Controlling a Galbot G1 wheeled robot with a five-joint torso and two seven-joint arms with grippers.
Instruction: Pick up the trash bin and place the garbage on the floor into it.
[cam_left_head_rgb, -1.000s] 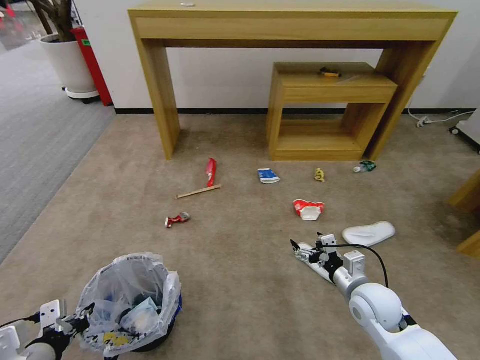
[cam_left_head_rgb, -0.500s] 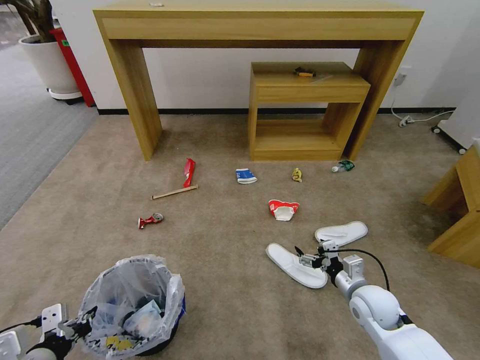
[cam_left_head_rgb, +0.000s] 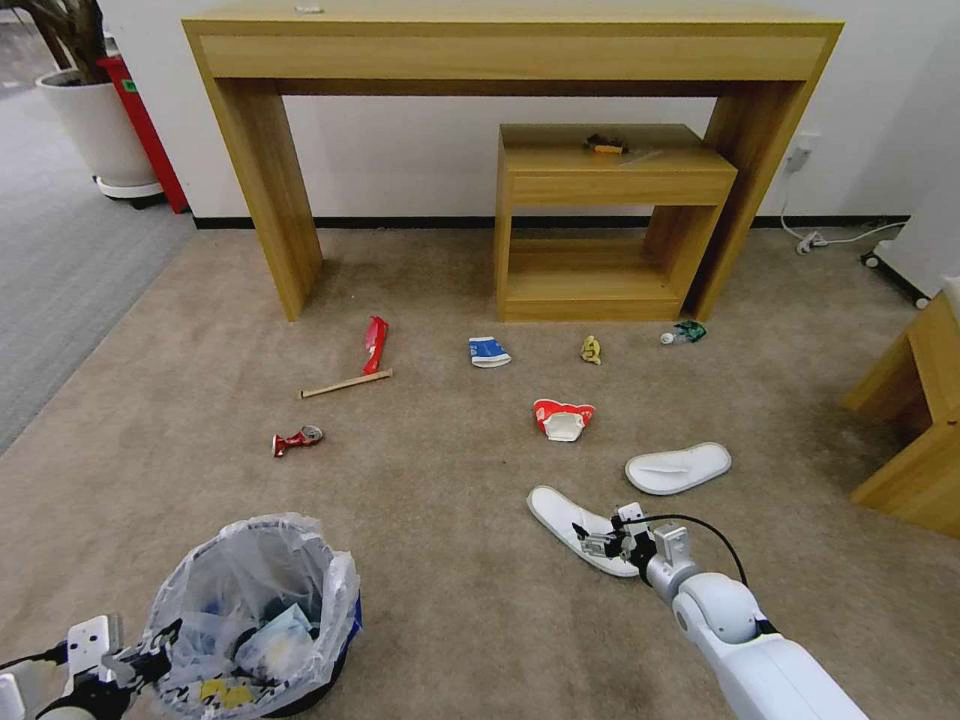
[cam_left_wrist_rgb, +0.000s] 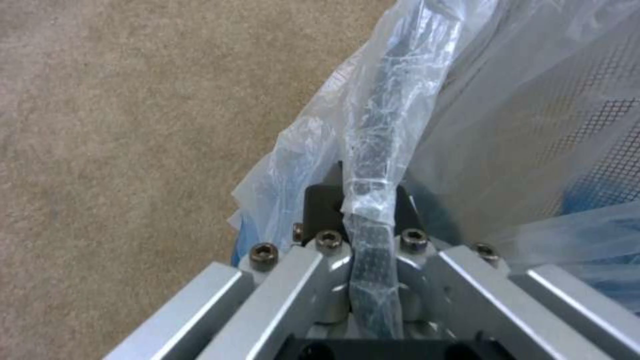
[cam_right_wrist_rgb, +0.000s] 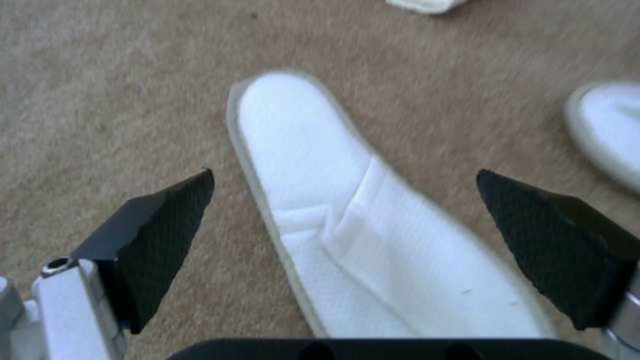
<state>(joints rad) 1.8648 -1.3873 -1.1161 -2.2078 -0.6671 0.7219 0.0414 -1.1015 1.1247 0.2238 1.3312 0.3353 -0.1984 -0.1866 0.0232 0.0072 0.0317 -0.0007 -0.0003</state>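
Trash bin (cam_left_head_rgb: 300, 660) rim clamped by left hand (cam_left_head_rgb: 160, 650), right hand (cam_left_head_rgb: 590, 540) spread over white slipper (cam_left_head_rgb: 560, 515)

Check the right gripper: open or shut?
Open: the right gripper's black fingertips stand wide apart, straddling the flat white fabric slipper.

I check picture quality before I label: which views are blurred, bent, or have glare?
Head view: sharp, but the lens bends the tall table outward; even light, soft shadows beneath it. Left wrist view: the trash bin bag shines with glare. Right wrist view: soft; the near slipper has smeared edges, while the right gripper fingers look crisper.
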